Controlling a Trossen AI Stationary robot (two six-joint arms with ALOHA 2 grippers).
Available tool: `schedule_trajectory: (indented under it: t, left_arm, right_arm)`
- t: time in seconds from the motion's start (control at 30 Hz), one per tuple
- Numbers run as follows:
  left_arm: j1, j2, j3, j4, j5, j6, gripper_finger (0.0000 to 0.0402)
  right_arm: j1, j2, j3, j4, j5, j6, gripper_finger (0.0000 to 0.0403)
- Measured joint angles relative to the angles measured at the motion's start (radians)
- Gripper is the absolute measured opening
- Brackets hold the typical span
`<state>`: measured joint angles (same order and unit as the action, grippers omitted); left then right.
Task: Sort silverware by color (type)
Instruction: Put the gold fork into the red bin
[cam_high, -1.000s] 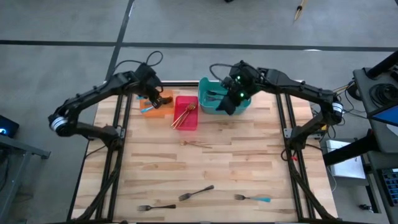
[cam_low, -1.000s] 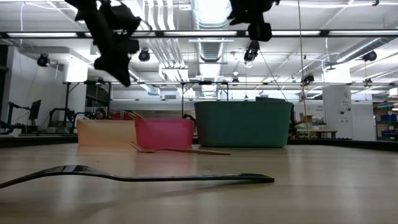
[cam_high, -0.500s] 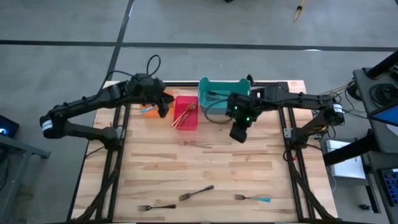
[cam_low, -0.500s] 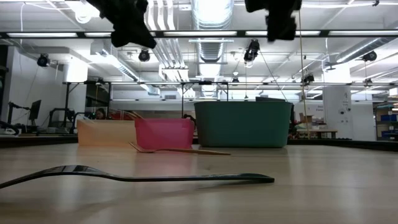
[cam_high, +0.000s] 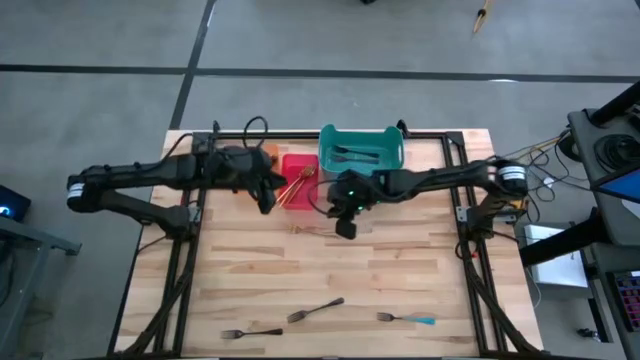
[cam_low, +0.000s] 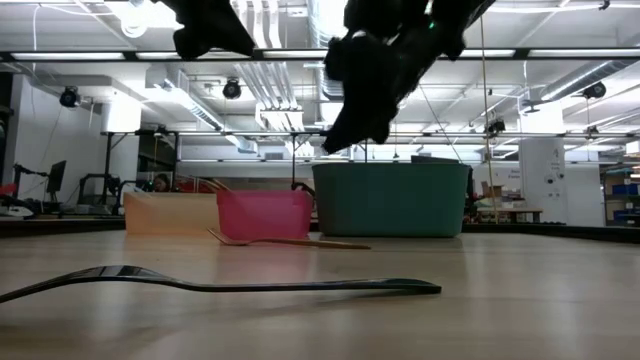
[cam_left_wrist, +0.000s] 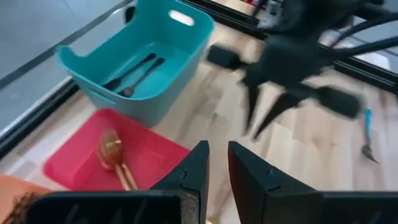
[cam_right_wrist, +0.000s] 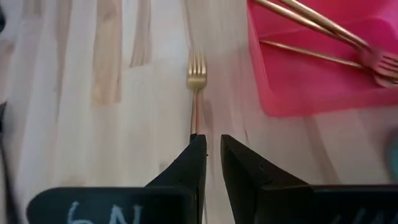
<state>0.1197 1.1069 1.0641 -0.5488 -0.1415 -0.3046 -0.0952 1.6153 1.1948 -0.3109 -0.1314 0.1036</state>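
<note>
Right gripper (cam_high: 343, 226): raised above the table, over the gold fork (cam_high: 314, 231) that lies loose on the wood just in front of the red bin (cam_high: 299, 180). In the right wrist view the two fingers (cam_right_wrist: 194, 163) stand nearly together with only a slim gap; the fork's handle runs into that gap and the tines point away. Nothing is pinched; the low view shows this gripper (cam_low: 345, 135) clear of the tabletop.

Left gripper (cam_high: 267, 200): raised beside the red bin's left edge. Fingers (cam_left_wrist: 200, 171) close together with a narrow gap, holding nothing.

Silverware positions:
- Gold pieces (cam_right_wrist: 323, 25) lie inside the red bin.
- Dark forks (cam_left_wrist: 134, 73) lie in the teal bin (cam_high: 361, 150) at the table's far edge.
- A blue handle (cam_high: 236, 178) lies at the orange bin (cam_high: 266, 156), hidden under the left arm.
- Near the front edge: two dark grey forks, one central (cam_high: 315, 309), one further left (cam_high: 251, 332), and a blue-handled fork (cam_high: 405, 319) to the right, all apart from each other.

Room: the bins sit in a row along the far side. The middle of the wooden table (cam_high: 400, 260), between the loose gold fork and the three front forks, is open wood.
</note>
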Motion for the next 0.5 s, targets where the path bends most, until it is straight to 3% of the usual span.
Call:
schedule_trajectory:
  t: [0.2,0.5]
  left_arm:
    - [-0.077,0.000,0.000,-0.004,-0.047,-0.039,0.0041]
    - [-0.093,-0.005,-0.001,-0.054,-0.155,-0.046,0.0041]
  right_arm:
    - [0.012,0.123,0.026,0.095,-0.006,0.033,0.0054]
    - [0.037,0.288,0.083,0.115,0.001,0.136,0.0138]
